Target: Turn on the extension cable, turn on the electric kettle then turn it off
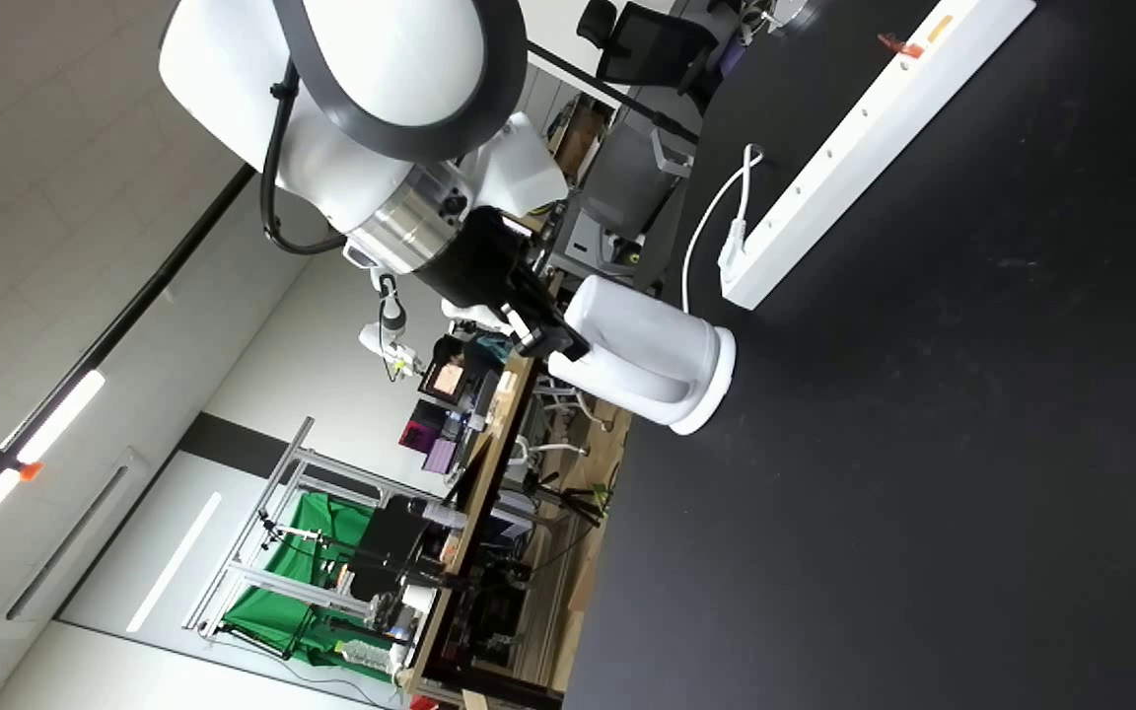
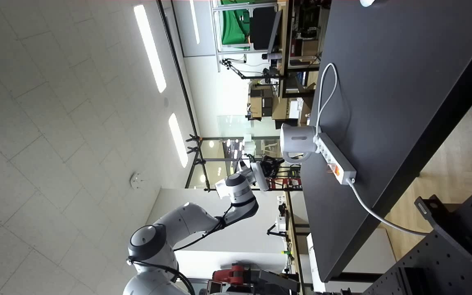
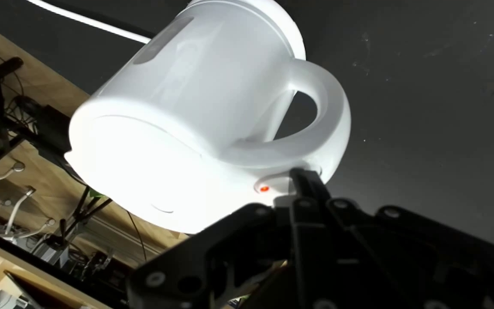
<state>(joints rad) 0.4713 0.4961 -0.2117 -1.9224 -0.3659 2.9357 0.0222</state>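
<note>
The white electric kettle (image 1: 657, 340) stands upright on its base on the dark table, and it also shows in the wrist view as the kettle body (image 3: 212, 81). A small red light (image 3: 264, 189) glows on the kettle's switch area, at the top of its handle (image 3: 324, 107). My gripper (image 3: 309, 174) is shut, its fingertips over that switch area beside the light; whether they touch it I cannot tell. Nothing shows between the fingers. The white extension cable (image 2: 336, 157) lies near the kettle in both exterior views, with an orange-red switch (image 2: 334, 169) towards one end.
A plug (image 1: 734, 247) sits in the strip's end nearest the kettle, and its white cord (image 2: 327, 88) loops over the dark table (image 2: 391, 82). From the opposite end a supply cord (image 2: 377, 215) runs off the table edge, towards a black metal frame (image 2: 445, 262).
</note>
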